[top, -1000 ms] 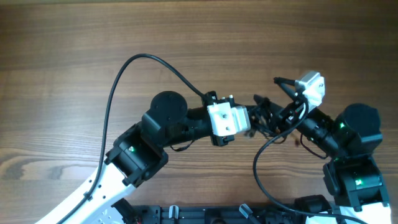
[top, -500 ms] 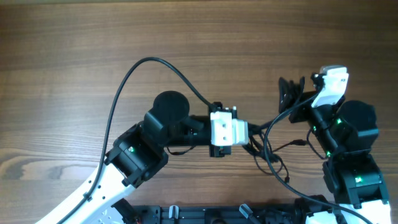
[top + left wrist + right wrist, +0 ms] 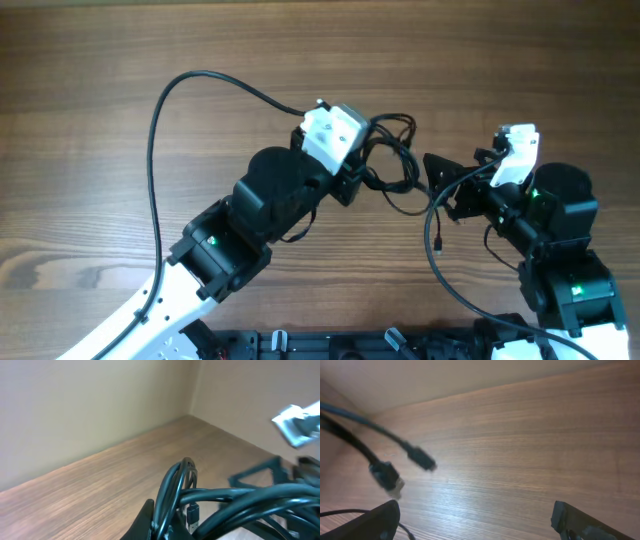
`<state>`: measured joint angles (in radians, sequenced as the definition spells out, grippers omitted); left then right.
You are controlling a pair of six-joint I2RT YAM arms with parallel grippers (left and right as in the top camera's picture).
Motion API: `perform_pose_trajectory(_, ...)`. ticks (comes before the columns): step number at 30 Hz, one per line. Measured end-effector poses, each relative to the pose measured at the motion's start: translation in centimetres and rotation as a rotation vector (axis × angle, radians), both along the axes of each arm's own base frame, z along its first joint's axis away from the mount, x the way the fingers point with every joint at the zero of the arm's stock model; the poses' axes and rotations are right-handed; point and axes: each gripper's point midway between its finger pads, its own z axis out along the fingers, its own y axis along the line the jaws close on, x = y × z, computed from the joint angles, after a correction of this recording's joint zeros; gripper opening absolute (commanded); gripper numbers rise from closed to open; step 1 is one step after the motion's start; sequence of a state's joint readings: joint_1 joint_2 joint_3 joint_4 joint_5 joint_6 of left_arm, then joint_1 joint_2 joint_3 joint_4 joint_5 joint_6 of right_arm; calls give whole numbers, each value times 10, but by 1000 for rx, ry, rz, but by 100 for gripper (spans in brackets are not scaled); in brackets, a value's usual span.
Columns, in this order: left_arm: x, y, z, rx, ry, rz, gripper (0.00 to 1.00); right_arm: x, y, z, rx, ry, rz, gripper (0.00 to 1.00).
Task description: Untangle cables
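Wood-grain table [image 3: 90, 70]; plain beige wall [image 3: 75, 400] behind; soft glare on wood.

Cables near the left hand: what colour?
Black. The cables show best in the overhead view, against the brown wood.

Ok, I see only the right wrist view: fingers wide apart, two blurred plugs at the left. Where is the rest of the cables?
Observer: In the overhead view the cables form a looped bunch at the left gripper, across from the right gripper.
Operator: Does the left gripper hold them?
Observer: Yes, it is shut on them. The left wrist view shows the loops rising from its fingers.
Operator: Does anything join the bunch to my side?
Observer: One thin strand trails from the bunch toward the right gripper. Whether it touches a finger, I cannot tell.
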<state>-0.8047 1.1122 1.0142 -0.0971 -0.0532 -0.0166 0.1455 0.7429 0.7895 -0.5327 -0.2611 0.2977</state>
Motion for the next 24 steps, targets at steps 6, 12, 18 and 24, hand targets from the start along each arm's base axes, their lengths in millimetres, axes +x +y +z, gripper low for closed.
perform_pose_trajectory(6, 10, 12, 0, -20, 15, 95, 4, 1, -10, 1, 114, 49, -131, 100)
perform_pose_trajectory(12, 16, 21, -2, -31, 31, 163, 4, 7, -34, -1, 162, 65, -322, 100)
perform_pose_trajectory(18, 23, 38, -14, 25, 50, 264, 4, 11, -44, 3, 241, 68, -422, 99)
perform_pose_trajectory(24, 28, 42, -18, 40, 50, 300, 4, 12, -25, 15, 279, 40, -306, 100)
